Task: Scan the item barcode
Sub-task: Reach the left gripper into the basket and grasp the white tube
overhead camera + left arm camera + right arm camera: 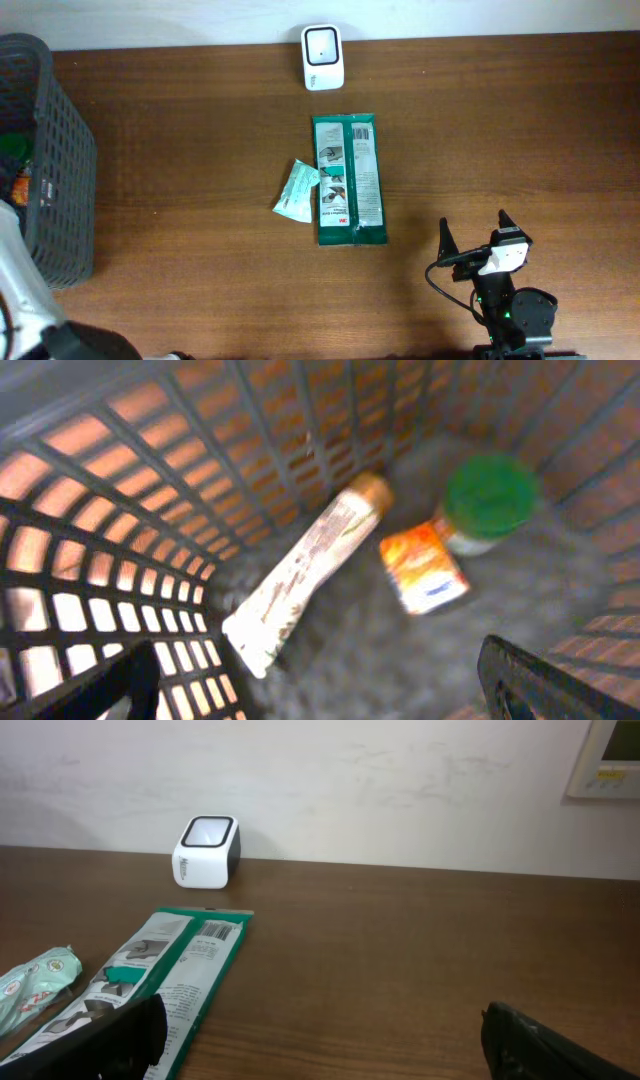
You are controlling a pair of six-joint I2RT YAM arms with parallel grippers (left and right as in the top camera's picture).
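Selection of an item is looking like the step in hand, since neither end effector is holding anything; the left end effector (320, 665) is hovering with its fingers spread wide over the inside of the dark mesh basket (50, 150) at the left edge of the overhead frame, and the right end effector (473, 225) is waiting at the lower right, fingers likewise apart.

In the basket a white tube (305, 570) is lying diagonally at centre, with an orange packet (423, 567) just beside it and a green-lidded jar (488, 497) at the upper right; on the desk (150, 120) a long green package (349, 180) is lying mid-frame, its barcode (361, 132) facing up at the end nearer the white scanner (323, 57) at top centre; a small pale packet (297, 190) is lying just beside its left side.

Which item is meant I cannot tell; if the tube, the left arm is needing to straddle its narrow width mid-length, clear of the mesh wall; whatever is being lifted should be turned so its code is squarely facing the scanner's window.
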